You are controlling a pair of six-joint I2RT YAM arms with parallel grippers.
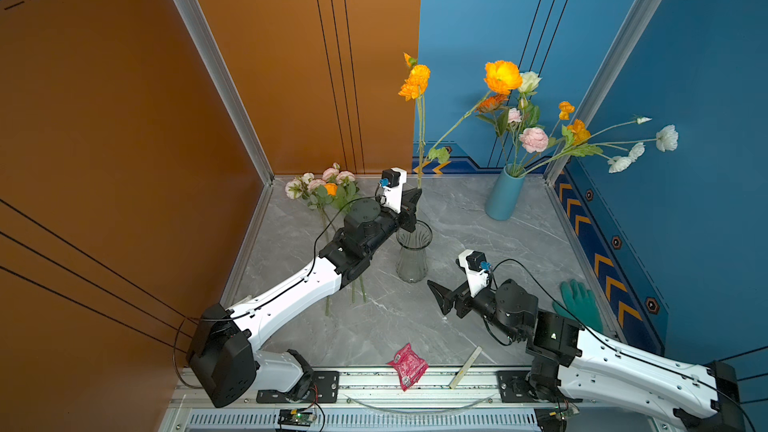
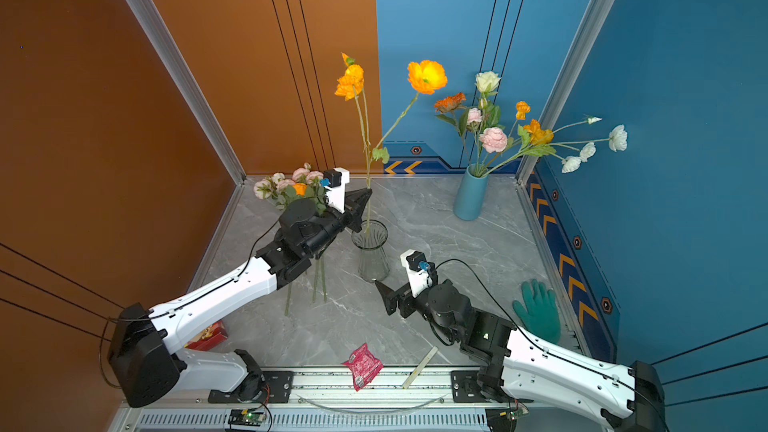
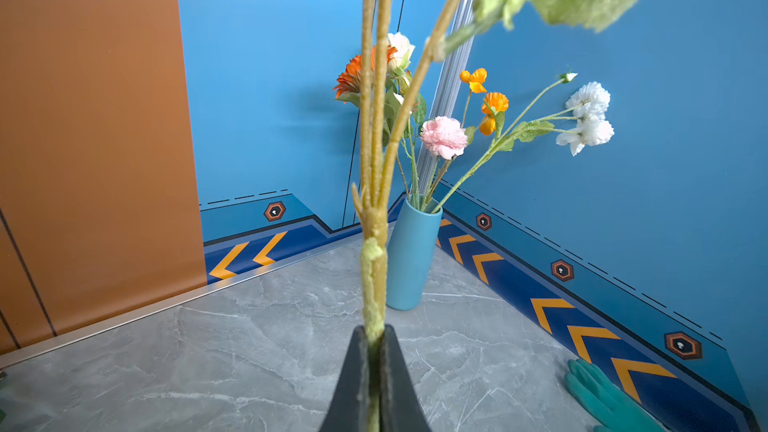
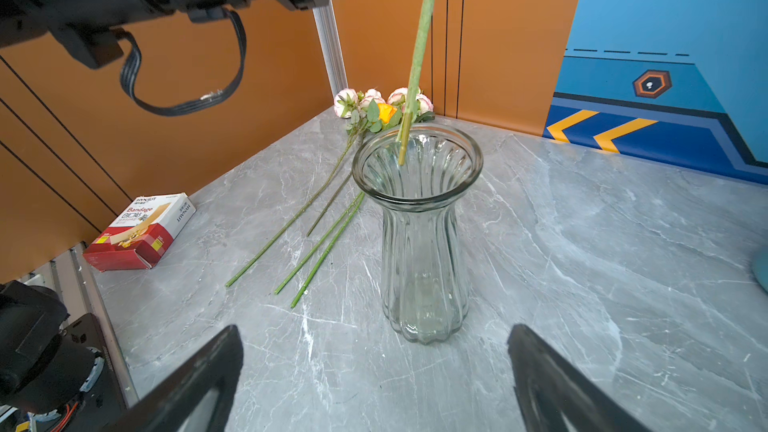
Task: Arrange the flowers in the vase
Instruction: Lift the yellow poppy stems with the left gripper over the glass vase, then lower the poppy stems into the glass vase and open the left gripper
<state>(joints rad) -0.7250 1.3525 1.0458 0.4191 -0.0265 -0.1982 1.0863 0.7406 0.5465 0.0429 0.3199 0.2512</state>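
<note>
The left gripper point(image 3: 374, 332) pinches the orange flower stem point(image 3: 372, 268), tip (just inside the rim) in the glass vase point(image 4: 419, 243); right gripper point(image 4: 374, 328) gapes wide, empty.

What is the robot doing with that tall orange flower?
The left gripper is shut on the stem of an orange flower, holding it upright with the stem's tip just at the mouth of the clear glass vase. The right gripper is open and empty, near the base of that vase. More flowers lie on the table, and the blue vase in the corner already holds a bunch.
</note>
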